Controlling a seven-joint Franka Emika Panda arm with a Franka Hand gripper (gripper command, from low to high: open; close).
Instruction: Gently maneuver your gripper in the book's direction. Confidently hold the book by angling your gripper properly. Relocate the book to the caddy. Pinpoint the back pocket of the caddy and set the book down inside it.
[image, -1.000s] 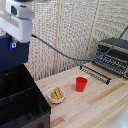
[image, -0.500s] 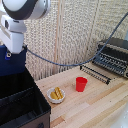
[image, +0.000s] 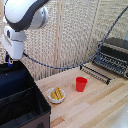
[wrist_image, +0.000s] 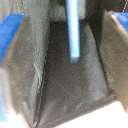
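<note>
One book (wrist_image: 73, 30); one caddy (image: 20, 100)

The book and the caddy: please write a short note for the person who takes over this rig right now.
End effector: open, over the far end of the caddy.
Book: edge-on and blurred, touching neither fingertip, inside a black pocket, seemingly the back pocket.
Done: book carried over and apparently let go.
Left: check that the book sits on the pocket floor, which the pictures do not settle, then probably lift the arm straight up and clear.
</note>
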